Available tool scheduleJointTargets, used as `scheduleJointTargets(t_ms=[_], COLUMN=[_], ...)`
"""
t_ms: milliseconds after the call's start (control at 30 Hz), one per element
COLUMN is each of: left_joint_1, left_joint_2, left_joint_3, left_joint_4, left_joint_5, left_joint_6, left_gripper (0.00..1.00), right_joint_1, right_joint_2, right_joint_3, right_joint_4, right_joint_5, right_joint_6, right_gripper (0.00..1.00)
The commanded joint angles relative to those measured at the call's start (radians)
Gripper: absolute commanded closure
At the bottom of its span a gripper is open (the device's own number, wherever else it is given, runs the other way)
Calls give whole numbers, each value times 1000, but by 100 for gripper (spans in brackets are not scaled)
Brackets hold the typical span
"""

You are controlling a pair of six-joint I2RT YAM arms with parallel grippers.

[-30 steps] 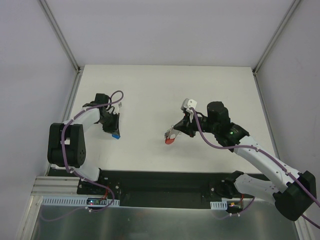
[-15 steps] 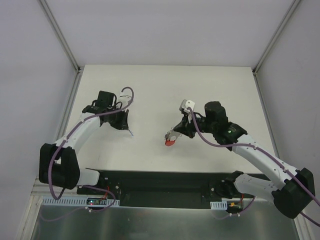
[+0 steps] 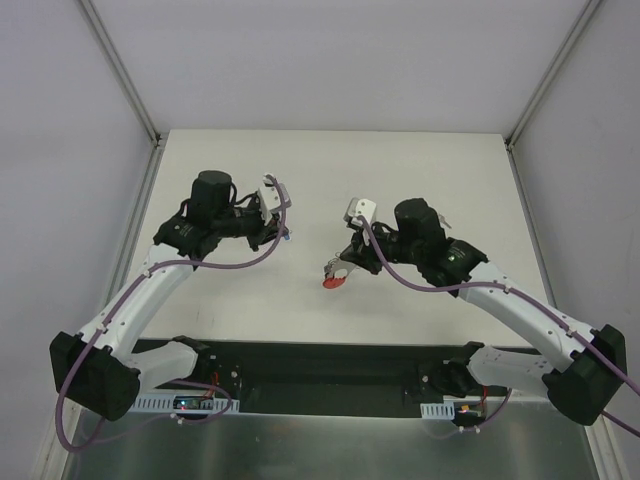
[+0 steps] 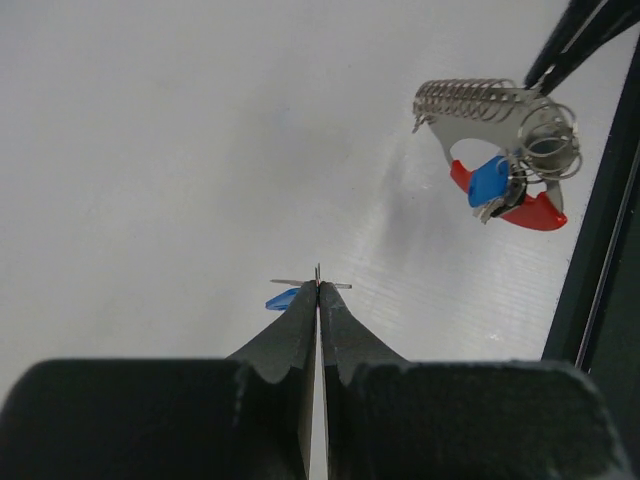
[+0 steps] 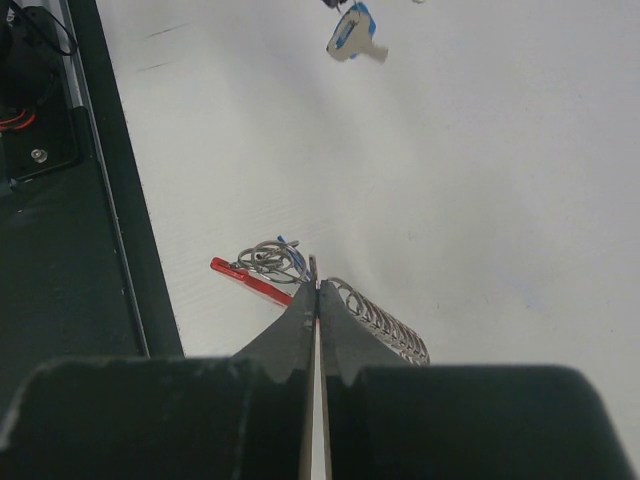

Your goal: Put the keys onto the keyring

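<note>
Blue-headed key (image 4: 283, 299) pinched in the left hand (image 4: 318, 287); red-banded keyring (image 4: 535, 213) dangling from the right hand (image 5: 316, 290)

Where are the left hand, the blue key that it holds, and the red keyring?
left hand (image 4: 318, 288): left wrist view, between its fingertips.
blue key (image 4: 283, 298): left wrist view, its blue head.
keyring (image 4: 540, 213): left wrist view, its red band.

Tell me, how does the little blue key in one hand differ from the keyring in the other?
The blue key is a single small piece; the keyring is much larger, joining a red band and a coiled spring. The key sits in the left hand; the keyring hangs from the right hand. Both are gripped by shut hands.
</note>
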Motion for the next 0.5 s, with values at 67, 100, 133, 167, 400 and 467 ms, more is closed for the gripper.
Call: scheduleJointTargets(t_ms=[67, 100, 133, 167, 400, 467], left_joint_1=[-40, -51, -56, -59, -93, -106], left_joint_2=[-103, -135, -154, -178, -249, -256], left_joint_3=[-5, -20, -30, -37, -135, -145], left_joint_4=[44, 47, 51, 61, 159, 164], left_joint_5=[175, 185, 195, 215, 272, 268], left_joint_6=[147, 156, 173, 176, 158, 161], left_gripper=[100, 100, 100, 100, 100, 100], right_joint_1=[46, 49, 51, 59, 101, 126], right_joint_2=[21, 24, 30, 39, 73, 81], right_joint_3=[107, 114, 122, 137, 196, 205], right_joint_4=[-17, -23, -26, -27, -33, -32], right_joint_5=[20, 17, 15, 17, 40, 63], right_joint_6=[-76, -79, -83, -87, -104, -113], right_gripper=[99, 99, 99, 99, 98, 99])
